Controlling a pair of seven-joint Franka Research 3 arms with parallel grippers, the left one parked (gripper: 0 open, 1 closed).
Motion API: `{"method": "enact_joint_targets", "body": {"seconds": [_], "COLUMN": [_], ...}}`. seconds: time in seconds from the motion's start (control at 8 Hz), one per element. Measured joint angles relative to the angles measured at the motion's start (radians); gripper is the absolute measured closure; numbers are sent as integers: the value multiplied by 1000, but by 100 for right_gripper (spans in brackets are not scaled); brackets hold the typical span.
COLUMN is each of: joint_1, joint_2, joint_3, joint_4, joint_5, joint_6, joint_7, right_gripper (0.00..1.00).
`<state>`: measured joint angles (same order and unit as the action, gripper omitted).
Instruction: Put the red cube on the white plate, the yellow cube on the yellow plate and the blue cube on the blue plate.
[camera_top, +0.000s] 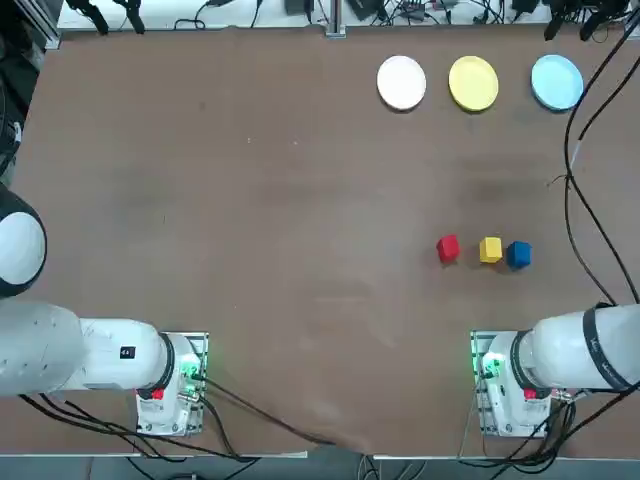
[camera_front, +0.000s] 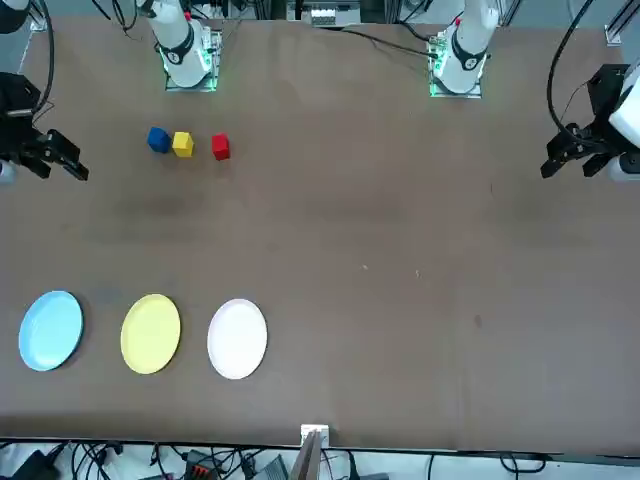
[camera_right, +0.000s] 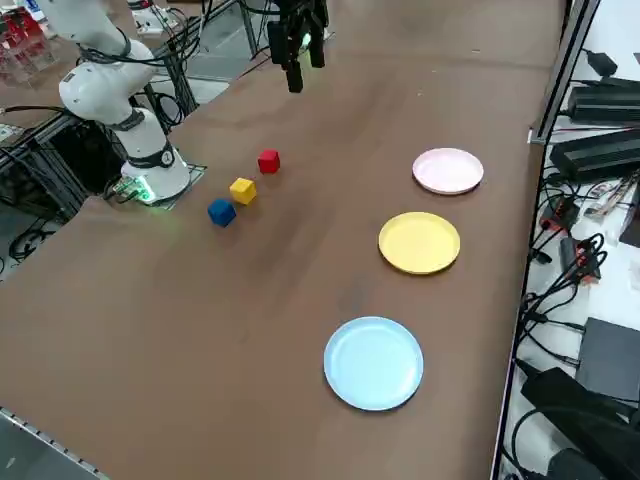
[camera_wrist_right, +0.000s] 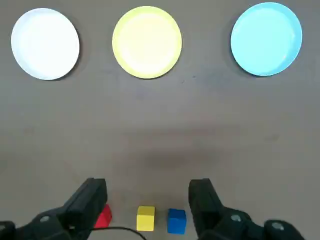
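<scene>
Wrist view shows the right gripper (camera_wrist_right: 147, 197) open and empty, high above the row of red cube (camera_wrist_right: 104, 217), yellow cube (camera_wrist_right: 145, 218) and blue cube (camera_wrist_right: 176, 220), which lies off toward the robot's base, with the three plates well beyond.

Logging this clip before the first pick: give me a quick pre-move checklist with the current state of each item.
1. Right gripper jaws open and empty: ok.
2. Red cube, yellow cube and blue cube all on the table, in a row, none on a plate yet: ok.
3. White plate, yellow plate and blue plate bare, nothing on them: ok.
4. Gripper raised clear of the cubes, touching none: ok.
5. Gaps between neighbouring cubes wide enough for the jaws: cannot tell.
</scene>
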<state>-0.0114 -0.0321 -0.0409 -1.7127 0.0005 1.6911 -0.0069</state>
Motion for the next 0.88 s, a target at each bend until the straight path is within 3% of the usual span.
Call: {"method": "enact_joint_targets", "body": {"seconds": [0.38,0.62,0.88], "joint_1": [-2,-3,-7], "joint_2": [0,-1,4], "joint_3": [-12,-33,-90], "joint_4": [2,7,6], "joint_5": [0,0,-2], "joint_6": [-11,-142,-299], "joint_7": [0,1,-3], "right_gripper": [0,0,0]}}
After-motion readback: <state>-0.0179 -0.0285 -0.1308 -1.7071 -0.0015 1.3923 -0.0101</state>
